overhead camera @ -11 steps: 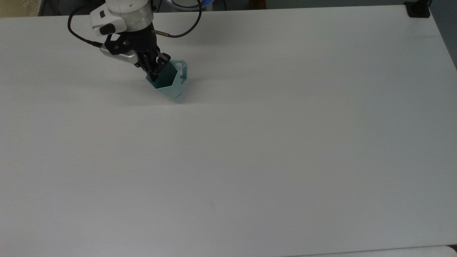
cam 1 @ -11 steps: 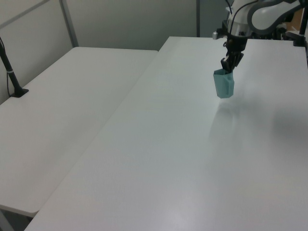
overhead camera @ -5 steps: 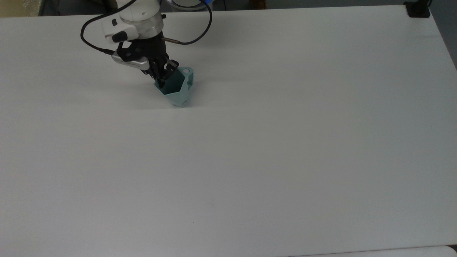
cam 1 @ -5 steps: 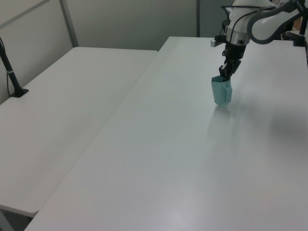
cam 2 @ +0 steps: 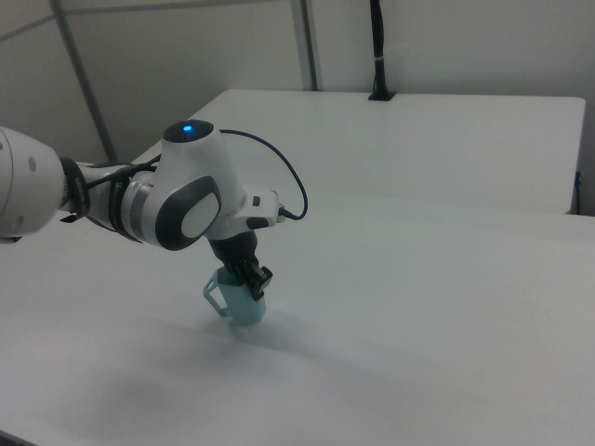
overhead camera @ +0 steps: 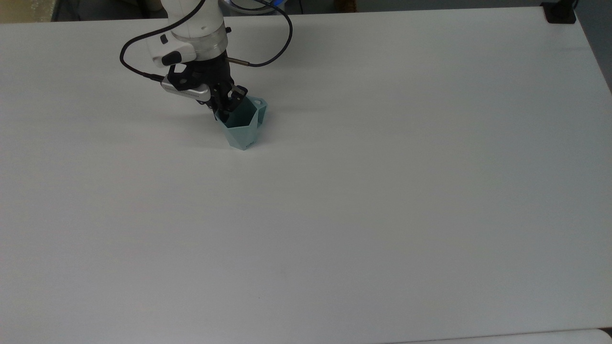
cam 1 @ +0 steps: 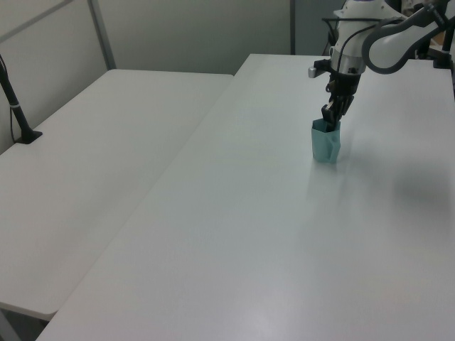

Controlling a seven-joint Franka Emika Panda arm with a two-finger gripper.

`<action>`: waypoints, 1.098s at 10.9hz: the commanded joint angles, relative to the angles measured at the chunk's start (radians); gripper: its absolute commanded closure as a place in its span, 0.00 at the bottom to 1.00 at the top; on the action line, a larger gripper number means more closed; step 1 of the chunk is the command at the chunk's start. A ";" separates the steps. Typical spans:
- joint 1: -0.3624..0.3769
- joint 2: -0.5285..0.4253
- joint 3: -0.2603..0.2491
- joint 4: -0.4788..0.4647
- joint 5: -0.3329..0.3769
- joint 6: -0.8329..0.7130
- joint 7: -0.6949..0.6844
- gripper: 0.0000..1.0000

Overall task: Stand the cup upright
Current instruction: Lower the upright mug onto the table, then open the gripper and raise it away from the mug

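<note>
Top view, upper left: cup (overhead camera: 244,128) upright on table (overhead camera: 382,191), mouth up, axis vertical; gripper (overhead camera: 225,104) directly above, fingers astride its rim wall, opening to let go.

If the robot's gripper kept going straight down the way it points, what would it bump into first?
Probably the cup itself. The gripper points down at the cup's rim, one finger seemingly inside, so it would likely push against the wall or bottom, then the table beneath.

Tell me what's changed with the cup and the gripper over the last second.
The gripper swung the cup from tilted to nearly upright and carried it toward the top view's lower right, down onto the table. The gripper is now opening to let go of the cup's rim.
</note>
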 commanded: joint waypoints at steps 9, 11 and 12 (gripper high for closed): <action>-0.046 -0.105 -0.020 0.508 0.025 -0.602 -0.051 0.00; -0.078 -0.113 -0.020 0.587 0.013 -0.752 -0.221 0.00; -0.119 -0.110 -0.014 0.637 0.011 -0.847 -0.293 0.00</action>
